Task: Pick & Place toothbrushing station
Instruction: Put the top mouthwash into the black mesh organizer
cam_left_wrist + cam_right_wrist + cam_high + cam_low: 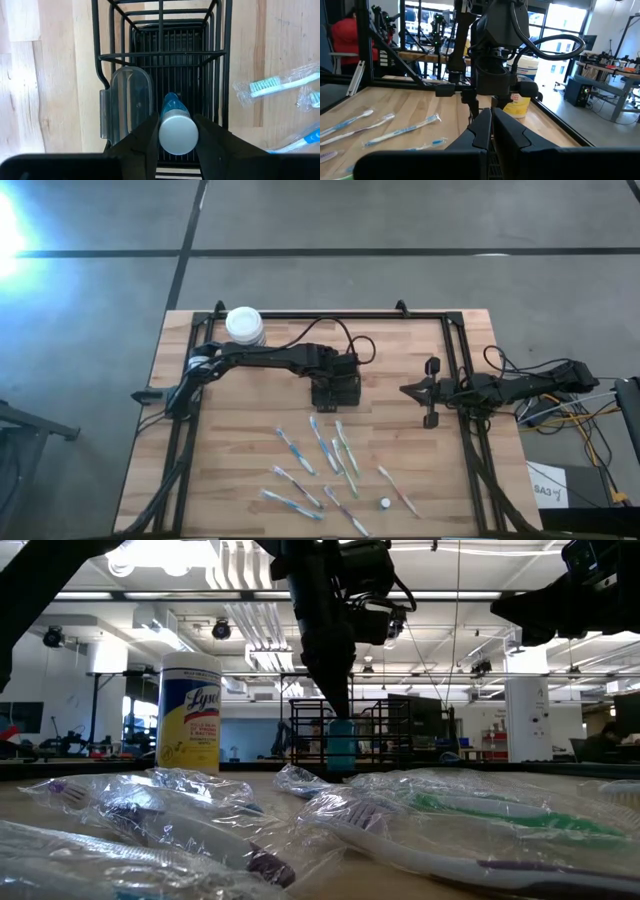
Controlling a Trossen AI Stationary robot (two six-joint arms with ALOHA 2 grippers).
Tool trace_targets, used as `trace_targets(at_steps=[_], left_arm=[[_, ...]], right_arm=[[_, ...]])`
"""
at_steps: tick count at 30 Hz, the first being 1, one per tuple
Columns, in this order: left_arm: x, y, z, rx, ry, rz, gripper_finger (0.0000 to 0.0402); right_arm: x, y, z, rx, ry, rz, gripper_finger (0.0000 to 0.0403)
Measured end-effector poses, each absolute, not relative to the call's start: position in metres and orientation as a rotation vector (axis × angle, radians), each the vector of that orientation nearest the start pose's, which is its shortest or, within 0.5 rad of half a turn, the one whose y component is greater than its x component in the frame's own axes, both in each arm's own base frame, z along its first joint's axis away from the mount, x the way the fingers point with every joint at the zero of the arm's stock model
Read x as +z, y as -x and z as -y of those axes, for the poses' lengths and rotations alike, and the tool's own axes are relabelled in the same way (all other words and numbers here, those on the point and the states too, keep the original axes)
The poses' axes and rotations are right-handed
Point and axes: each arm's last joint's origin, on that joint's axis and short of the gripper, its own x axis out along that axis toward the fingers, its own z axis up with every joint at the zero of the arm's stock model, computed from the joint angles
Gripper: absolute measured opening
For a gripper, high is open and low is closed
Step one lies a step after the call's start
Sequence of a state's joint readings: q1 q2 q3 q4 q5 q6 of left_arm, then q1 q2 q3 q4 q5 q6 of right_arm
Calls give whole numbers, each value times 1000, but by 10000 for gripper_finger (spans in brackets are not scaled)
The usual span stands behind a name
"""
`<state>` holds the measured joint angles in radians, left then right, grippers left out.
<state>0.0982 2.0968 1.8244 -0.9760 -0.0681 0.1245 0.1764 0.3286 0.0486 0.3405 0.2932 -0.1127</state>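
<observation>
The toothbrushing station (347, 396) is a black wire holder with compartments (160, 55), standing mid-table; the low view shows it as thin black bars (300, 730). My left gripper (335, 378) (178, 120) points down into it, shut on a blue tube with a white cap (178, 134) (341, 745). A clear plastic piece (125, 107) sits in the compartment beside the tube. At the table's right side my right gripper (405, 390) (491, 120) hovers level and shut, with nothing in it. My left gripper pinches the tube's white cap (165, 135) between its two fingers, one on each side. The fingers come from above, pointing steeply down. The tube stands upright, cap up, inside the wire holder. Whether its lower end rests on the holder's floor I cannot tell.
Several plastic-wrapped toothbrushes (320, 450) (450, 810) (400, 130) lie scattered toward the near edge, with a small white round piece (385, 503) among them. A white-lidded yellow jar (245, 325) (190, 710) stands at the far left. Black frame rails (330, 315) run along the table's edges.
</observation>
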Motion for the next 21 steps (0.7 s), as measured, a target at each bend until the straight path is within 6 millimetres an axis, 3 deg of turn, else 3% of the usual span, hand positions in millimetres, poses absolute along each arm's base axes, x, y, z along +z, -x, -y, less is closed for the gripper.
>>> trace_targets(at_steps=[21], left_arm=[[232, -433, -46, 73, -77, -1252, 121]], right_arm=[[184, -117, -12, -120, 99, 51, 13]])
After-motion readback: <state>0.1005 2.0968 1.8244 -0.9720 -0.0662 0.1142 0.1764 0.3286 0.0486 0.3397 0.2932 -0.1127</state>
